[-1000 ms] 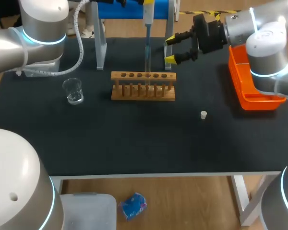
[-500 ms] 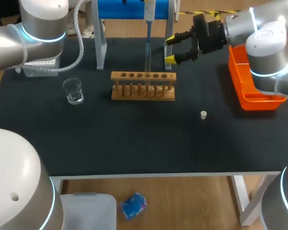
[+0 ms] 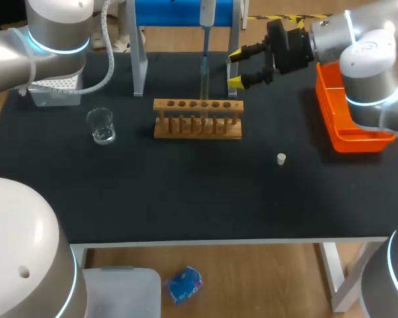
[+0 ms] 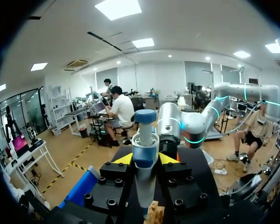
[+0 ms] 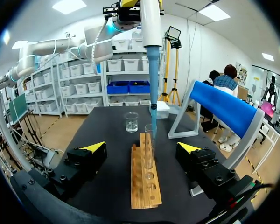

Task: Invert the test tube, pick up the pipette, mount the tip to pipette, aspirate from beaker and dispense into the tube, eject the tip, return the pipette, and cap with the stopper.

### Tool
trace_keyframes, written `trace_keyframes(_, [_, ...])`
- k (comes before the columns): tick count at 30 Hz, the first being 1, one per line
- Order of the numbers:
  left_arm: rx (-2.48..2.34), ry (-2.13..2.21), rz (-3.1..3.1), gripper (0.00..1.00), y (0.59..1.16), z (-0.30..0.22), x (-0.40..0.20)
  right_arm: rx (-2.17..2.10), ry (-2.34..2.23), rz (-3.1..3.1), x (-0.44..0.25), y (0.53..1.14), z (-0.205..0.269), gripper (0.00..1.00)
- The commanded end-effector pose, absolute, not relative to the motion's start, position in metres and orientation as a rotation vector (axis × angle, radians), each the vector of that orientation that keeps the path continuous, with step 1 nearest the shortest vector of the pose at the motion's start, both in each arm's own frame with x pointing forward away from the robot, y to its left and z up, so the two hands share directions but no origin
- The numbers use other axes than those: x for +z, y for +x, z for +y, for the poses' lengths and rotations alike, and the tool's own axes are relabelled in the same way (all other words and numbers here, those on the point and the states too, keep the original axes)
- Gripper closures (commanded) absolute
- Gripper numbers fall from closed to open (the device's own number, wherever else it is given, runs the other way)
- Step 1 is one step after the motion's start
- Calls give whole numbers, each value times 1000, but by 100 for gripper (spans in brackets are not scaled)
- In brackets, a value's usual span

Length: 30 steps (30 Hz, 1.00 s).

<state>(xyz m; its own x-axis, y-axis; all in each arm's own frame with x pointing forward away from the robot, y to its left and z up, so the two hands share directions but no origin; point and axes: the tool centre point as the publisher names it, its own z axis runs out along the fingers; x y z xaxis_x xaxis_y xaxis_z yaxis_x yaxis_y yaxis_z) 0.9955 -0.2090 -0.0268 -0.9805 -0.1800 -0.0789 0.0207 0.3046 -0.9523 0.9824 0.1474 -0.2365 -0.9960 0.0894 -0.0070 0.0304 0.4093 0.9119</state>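
Observation:
My left gripper (image 4: 145, 159) is shut on the blue and white pipette (image 4: 144, 156), which hangs upright over the wooden rack (image 3: 198, 120). The pipette's tip (image 5: 153, 109) points down into the mouth of a clear test tube (image 5: 150, 142) standing in the rack (image 5: 145, 182). In the head view the pipette (image 3: 204, 20) comes in from the far edge above the tube (image 3: 203, 83). My right gripper (image 3: 236, 68) is open and empty just right of the tube, its fingers (image 5: 94, 147) on either side of the rack's end. The beaker (image 3: 101, 124) stands left of the rack. The white stopper (image 3: 281, 158) lies on the mat to the right.
An orange bin (image 3: 348, 112) sits at the right edge under my right arm. A white tip box (image 3: 53, 91) is at the far left, beyond the beaker. A stand with a blue top bar (image 3: 176, 12) and grey legs rises behind the rack.
My left arm has shifted back and up, uncovering more of the tip box, and the pipette has risen slightly. The right arm has kept still.

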Motion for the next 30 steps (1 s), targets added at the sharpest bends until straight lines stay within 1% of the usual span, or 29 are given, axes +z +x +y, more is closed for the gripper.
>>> trace_keyframes(1, [-1748,-148,2404,100,994,-206,-23,1676,110,2590,-237,983,147,0])
trace_keyframes(20, [-1785,-126,2418,100,994,-210,-5,1676,110,2590,-237,983,147,0])
trace_keyframes(30, [-1782,-81,2423,100,989,-212,19,1676,110,2590,-237,983,147,0])
